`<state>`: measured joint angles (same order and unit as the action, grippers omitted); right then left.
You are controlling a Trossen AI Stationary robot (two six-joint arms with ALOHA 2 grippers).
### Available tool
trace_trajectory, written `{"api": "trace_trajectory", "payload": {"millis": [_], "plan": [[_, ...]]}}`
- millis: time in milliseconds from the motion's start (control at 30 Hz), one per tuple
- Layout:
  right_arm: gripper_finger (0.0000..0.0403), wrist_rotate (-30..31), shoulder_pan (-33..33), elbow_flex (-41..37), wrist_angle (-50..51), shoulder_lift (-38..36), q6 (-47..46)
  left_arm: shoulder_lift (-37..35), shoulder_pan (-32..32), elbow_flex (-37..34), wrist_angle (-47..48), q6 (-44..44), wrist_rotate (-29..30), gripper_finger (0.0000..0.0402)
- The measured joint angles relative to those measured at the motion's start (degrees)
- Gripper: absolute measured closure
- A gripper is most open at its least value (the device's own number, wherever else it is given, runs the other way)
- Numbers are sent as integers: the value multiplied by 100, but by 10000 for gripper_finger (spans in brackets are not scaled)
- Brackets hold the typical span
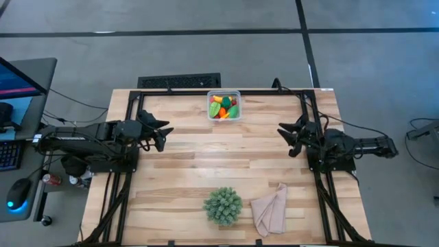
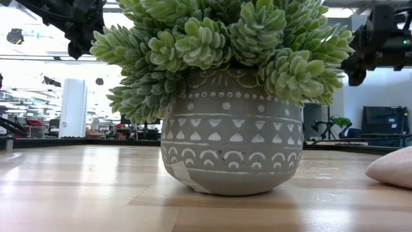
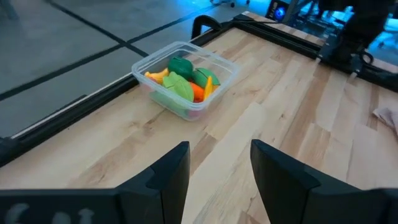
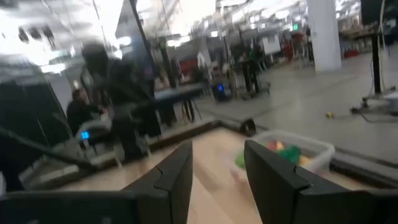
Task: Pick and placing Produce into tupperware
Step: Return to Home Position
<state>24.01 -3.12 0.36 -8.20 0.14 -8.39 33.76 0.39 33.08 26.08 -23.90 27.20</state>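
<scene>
The clear tupperware (image 1: 224, 106) stands at the table's far edge, middle, with the produce (image 3: 183, 81) piled inside: yellow, green, orange and red pieces. It also shows in the right wrist view (image 4: 292, 152). My left gripper (image 1: 164, 134) hovers at the table's left side, open, with nothing between its fingers (image 3: 217, 174). My right gripper (image 1: 285, 137) hovers at the right side, open and bare (image 4: 217, 174).
A potted spiky green plant (image 1: 223, 206) stands near the front edge, filling the low view (image 2: 225, 96). A beige cloth (image 1: 271, 209) lies beside it to the right. A black frame rail (image 1: 171, 92) borders the table. The middle boards lie bare.
</scene>
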Motion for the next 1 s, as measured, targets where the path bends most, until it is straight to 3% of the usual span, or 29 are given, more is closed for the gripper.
{"api": "trace_trajectory", "payload": {"millis": [300,633,1000], "plan": [[264,-146,-255,-2,434,202,209,0,-158,-2,-607,1043,-494,241],[268,-269,-288,-4,440,518,289,0,-154,-1,-802,608,-553,241],[268,-2397,220,-7,742,375,85,0,-156,-2,-1133,341,-708,241]]}}
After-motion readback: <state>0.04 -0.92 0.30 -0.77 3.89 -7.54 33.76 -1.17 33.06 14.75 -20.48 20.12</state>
